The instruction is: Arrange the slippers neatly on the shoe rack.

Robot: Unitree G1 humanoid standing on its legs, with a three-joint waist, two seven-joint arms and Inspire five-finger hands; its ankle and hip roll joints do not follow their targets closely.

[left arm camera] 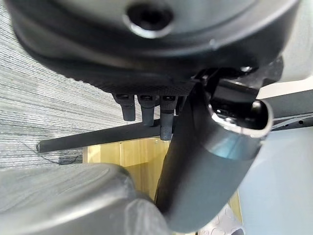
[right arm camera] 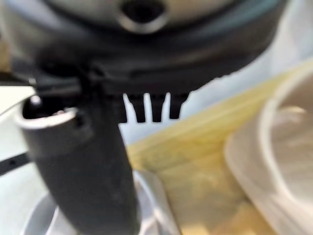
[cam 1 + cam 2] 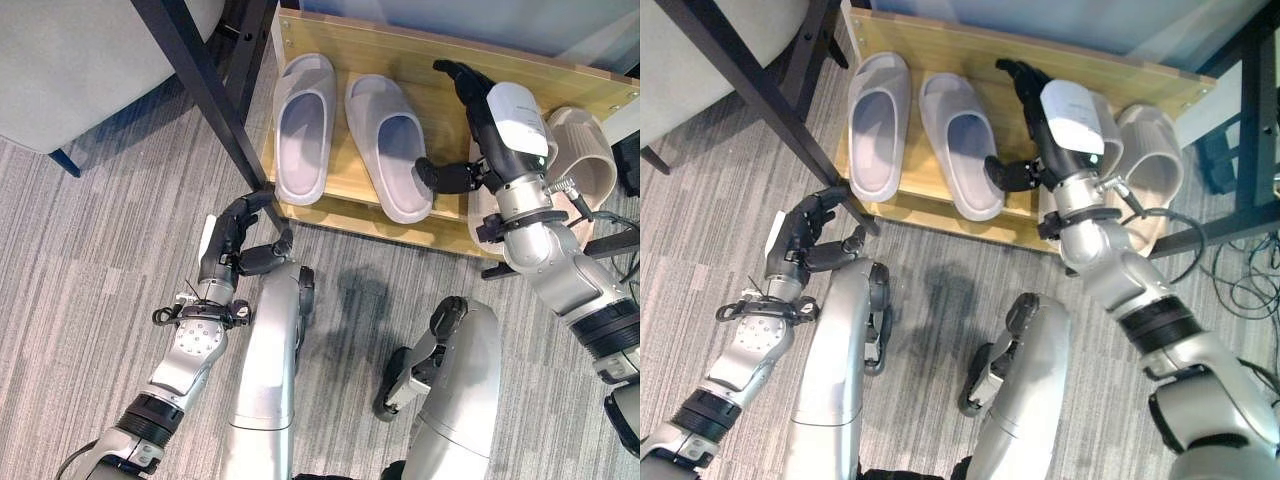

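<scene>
Now your right hand point(image 3: 492, 120) hovers open, holding nothing, upper right over the shoe rack point(image 3: 430, 92), between two grey slippers point(image 3: 345, 130) and seemingly another beige slipper point(image 3: 590, 155), while your left hand point(image 3: 232, 245) hangs open, empty, lower left.

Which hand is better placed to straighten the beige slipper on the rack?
Right. The right hand is open over the rack, beside the beige slipper. The left hand is low over the carpet by the rack's front corner, farther away.

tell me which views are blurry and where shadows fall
Right wrist view: soft all over, the beige slipper and wooden shelf smeared. Left wrist view: sharper on the carpet. Left eye view: crisp, with soft shadows on the carpet before the shelf.
</scene>
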